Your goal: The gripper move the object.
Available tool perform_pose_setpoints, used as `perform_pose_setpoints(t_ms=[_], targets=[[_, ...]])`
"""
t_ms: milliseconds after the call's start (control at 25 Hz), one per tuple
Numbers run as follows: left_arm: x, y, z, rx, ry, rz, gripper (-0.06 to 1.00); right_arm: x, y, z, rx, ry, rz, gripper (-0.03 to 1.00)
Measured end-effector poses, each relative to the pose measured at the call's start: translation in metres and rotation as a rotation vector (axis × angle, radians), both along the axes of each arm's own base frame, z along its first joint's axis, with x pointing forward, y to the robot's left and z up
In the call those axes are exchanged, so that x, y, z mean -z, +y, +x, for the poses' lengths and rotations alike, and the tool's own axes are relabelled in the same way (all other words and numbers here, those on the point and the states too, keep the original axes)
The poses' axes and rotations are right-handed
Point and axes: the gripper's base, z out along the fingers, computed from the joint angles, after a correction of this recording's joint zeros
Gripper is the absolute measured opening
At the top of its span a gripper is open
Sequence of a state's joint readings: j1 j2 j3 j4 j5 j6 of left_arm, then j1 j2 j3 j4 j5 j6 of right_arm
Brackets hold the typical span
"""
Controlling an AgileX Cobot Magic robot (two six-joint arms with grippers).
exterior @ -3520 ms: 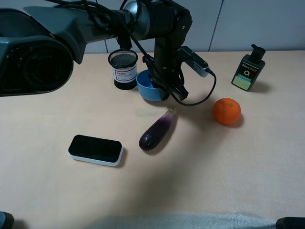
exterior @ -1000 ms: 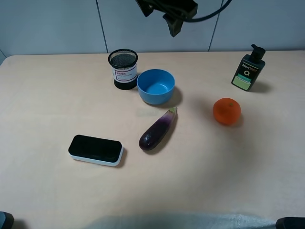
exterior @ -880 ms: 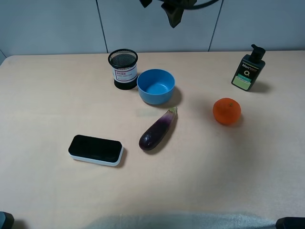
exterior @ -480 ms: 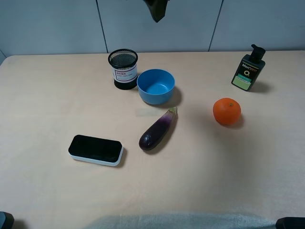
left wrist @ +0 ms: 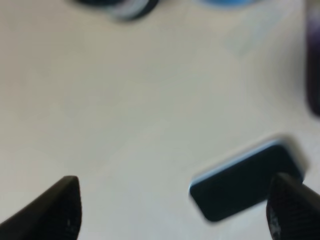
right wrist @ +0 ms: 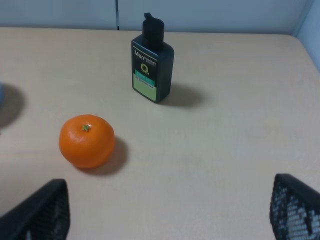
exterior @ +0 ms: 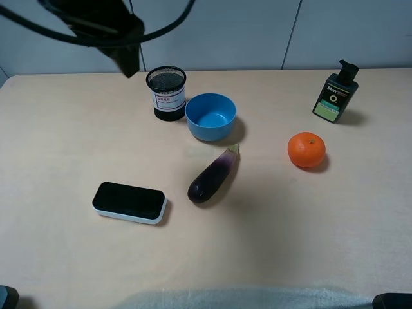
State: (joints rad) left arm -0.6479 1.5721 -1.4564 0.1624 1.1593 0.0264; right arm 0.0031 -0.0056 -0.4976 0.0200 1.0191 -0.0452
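The bowl (exterior: 210,116) is small, round and plain blue, with a smooth glossy inside and no marking; it stands upright and empty on the bench (exterior: 322,225), in the upper middle of the high frame. Its rim touches or nearly touches the black mesh cup (exterior: 166,93) with a white label to its left, and it is slightly wider than that cup. Just below it lies a purple eggplant (exterior: 212,176), its stem end pointing up toward the bowl but apart from it. A black-and-white case (exterior: 129,202) lies at the lower left, an orange (exterior: 306,150) at the right, and a dark pump bottle (exterior: 335,92) at the upper right. The left end effector (exterior: 129,59) hangs in the upper left of the high frame, above the bench and clear of the bowl; its wrist view shows the left end effector (left wrist: 175,207) spread wide with nothing between the fingers (left wrist: 55,210), over the blurred case (left wrist: 245,182). The right end effector (right wrist: 167,212) is also spread and holds nothing, with the orange (right wrist: 87,140) and bottle (right wrist: 152,68) ahead of it.
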Motion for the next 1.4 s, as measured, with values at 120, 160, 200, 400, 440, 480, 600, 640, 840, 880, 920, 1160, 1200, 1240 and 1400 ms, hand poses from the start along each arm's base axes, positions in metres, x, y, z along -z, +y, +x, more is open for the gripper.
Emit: perform_pose_setpoints(t_ms=[120, 160, 200, 400, 440, 480, 600, 640, 840, 880, 920, 1160, 1200, 1240, 1400], targets=[[0.001, 0.033, -0.012, -0.068, 0.012, 0.006, 0.75, 0.000, 0.000, 0.000, 0.000, 0.000, 0.000, 0.61], [0.001, 0.044, -0.015, -0.096, 0.013, 0.005, 0.75, 0.000, 0.000, 0.000, 0.000, 0.000, 0.000, 0.61], [0.002, 0.056, -0.019, -0.127, 0.010, 0.003, 0.75, 0.000, 0.000, 0.000, 0.000, 0.000, 0.000, 0.61], [0.008, 0.111, -0.045, -0.290, 0.005, -0.027, 0.75, 0.000, 0.000, 0.000, 0.000, 0.000, 0.000, 0.61], [0.009, 0.119, -0.049, -0.324, -0.002, -0.041, 0.75, 0.000, 0.000, 0.000, 0.000, 0.000, 0.000, 0.61], [0.010, 0.127, -0.055, -0.354, -0.009, -0.059, 0.75, 0.000, 0.000, 0.000, 0.000, 0.000, 0.000, 0.61], [0.011, 0.145, -0.074, -0.431, -0.042, -0.104, 0.75, 0.000, 0.000, 0.000, 0.000, 0.000, 0.000, 0.61], [0.012, 0.150, -0.081, -0.450, -0.052, -0.113, 0.75, 0.000, 0.000, 0.000, 0.000, 0.000, 0.000, 0.61], [0.016, 0.163, -0.119, -0.500, -0.100, -0.149, 0.75, 0.000, 0.000, 0.000, 0.000, 0.000, 0.000, 0.61], [0.017, 0.165, -0.126, -0.506, -0.105, -0.152, 0.75, 0.000, 0.000, 0.000, 0.000, 0.000, 0.000, 0.61], [0.019, 0.167, -0.134, -0.512, -0.120, -0.158, 0.75, 0.000, 0.000, 0.000, 0.000, 0.000, 0.000, 0.61], [0.012, 0.174, -0.175, -0.538, -0.225, -0.200, 0.75, 0.000, 0.000, 0.000, 0.000, 0.000, 0.000, 0.61], [0.010, 0.174, -0.181, -0.538, -0.243, -0.214, 0.75, 0.000, 0.000, 0.000, 0.000, 0.000, 0.000, 0.61], [0.009, 0.174, -0.188, -0.535, -0.259, -0.231, 0.75, 0.000, 0.000, 0.000, 0.000, 0.000, 0.000, 0.61], [0.005, 0.172, -0.209, -0.519, -0.329, -0.297, 0.75, 0.000, 0.000, 0.000, 0.000, 0.000, 0.000, 0.61]])
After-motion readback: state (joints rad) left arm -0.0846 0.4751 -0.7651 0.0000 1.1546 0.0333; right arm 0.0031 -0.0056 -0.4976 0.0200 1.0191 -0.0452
